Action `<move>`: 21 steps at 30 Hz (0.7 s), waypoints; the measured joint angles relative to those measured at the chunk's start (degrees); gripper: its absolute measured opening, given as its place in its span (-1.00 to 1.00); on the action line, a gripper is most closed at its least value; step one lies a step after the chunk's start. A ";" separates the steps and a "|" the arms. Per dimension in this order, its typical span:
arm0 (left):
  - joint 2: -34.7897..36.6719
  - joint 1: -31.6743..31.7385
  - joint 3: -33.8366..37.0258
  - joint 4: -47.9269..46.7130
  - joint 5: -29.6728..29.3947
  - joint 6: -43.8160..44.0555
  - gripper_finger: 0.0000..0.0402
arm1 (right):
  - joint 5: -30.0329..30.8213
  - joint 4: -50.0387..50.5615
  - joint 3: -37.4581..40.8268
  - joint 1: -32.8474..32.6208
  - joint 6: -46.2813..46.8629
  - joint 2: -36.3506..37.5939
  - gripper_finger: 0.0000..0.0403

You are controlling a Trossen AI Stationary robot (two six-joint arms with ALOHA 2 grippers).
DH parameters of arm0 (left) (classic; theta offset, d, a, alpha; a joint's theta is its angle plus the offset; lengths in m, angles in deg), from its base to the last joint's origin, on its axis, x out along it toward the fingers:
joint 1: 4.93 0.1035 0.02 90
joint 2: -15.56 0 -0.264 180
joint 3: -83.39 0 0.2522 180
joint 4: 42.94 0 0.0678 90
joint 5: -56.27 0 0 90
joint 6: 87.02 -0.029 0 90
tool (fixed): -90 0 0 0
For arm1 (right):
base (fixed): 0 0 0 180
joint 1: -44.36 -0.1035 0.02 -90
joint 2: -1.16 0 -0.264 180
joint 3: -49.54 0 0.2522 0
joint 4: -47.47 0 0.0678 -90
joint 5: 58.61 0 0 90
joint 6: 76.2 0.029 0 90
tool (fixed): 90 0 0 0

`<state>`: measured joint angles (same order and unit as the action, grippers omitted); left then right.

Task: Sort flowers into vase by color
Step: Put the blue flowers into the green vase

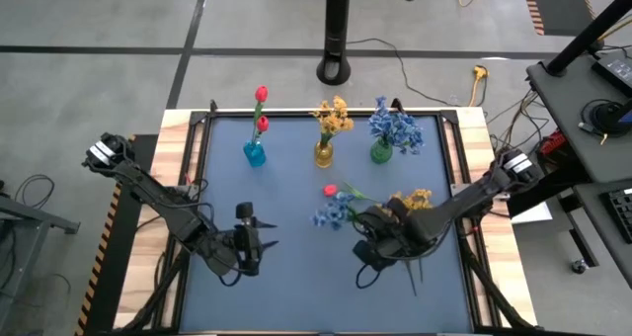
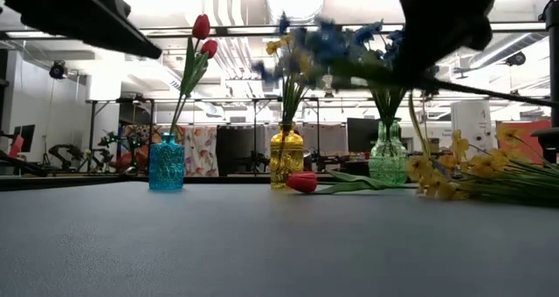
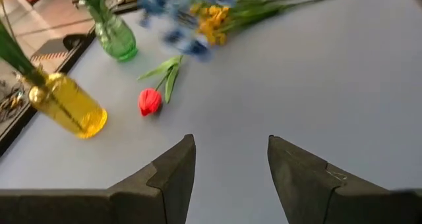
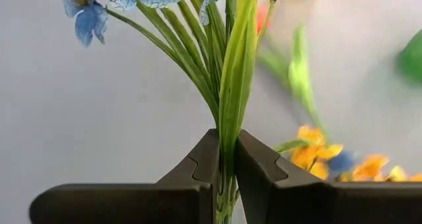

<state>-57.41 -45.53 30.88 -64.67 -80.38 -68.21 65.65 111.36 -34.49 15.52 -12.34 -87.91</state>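
Three vases stand along the far side: a blue vase (image 1: 254, 154) with red tulips, a yellow vase (image 1: 324, 154) with yellow blossoms, and a green vase (image 1: 381, 151) with blue blossoms. My right gripper (image 1: 380, 227) is shut on a blue sprig (image 1: 334, 212), which shows lifted and blurred in the low view (image 2: 323, 44). A red tulip (image 1: 330, 190) and yellow sprigs (image 1: 415, 200) lie flat on the table beside it. My left gripper (image 1: 247, 242) is open over bare table at centre-left and touches nothing. My right gripper pinches the blue sprig's bundle of green stems and leaves (image 4: 227, 141) between its two fingers, which lie across the stems, below the blossoms (image 4: 86, 13). The sprig is lifted clear of the table and lies roughly level, its blossoms toward the table's left.
The table's raised black frame (image 1: 202, 128) borders the blue mat. The loose red tulip (image 3: 150, 101) lies between my left gripper and the vases. Bare mat stretches across the near half (image 1: 306, 287). A black pole base (image 1: 336, 71) stands on the floor beyond the far edge.
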 joint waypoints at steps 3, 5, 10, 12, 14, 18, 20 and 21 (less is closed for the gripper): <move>0.00 0.11 0.00 2.24 -0.31 -2.38 -0.14 | 6.84 -1.19 0.92 -0.88 -0.54 2.53 -0.83; 0.00 0.14 0.00 3.39 -1.83 -3.53 -0.14 | 10.54 -3.83 1.98 -1.08 -2.45 4.28 -0.83; 0.00 0.56 0.00 5.70 -3.79 -6.03 -0.14 | 13.59 -20.46 7.37 -0.49 -14.39 9.29 -0.83; 0.00 0.66 0.00 8.27 -3.82 -7.58 -0.14 | 13.48 -31.32 10.76 -0.07 -22.05 11.31 -0.83; 0.00 0.77 0.00 12.32 -2.80 -10.76 -0.14 | 12.33 -43.86 14.63 0.15 -30.25 13.08 -0.83; -0.02 1.88 0.00 24.14 9.12 -20.10 -0.14 | 7.32 -68.76 22.35 0.62 -44.28 15.30 -0.83; -0.39 2.84 0.10 31.11 18.12 -24.91 -0.14 | 3.50 -80.32 25.98 0.63 -51.07 15.51 -0.83; -0.69 3.34 0.32 34.27 21.40 -26.96 -0.14 | 1.40 -85.84 27.66 0.63 -53.86 15.47 -0.83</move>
<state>-58.10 -42.19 31.20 -30.40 -58.98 -95.17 67.05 25.52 -6.82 16.15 -66.20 -72.44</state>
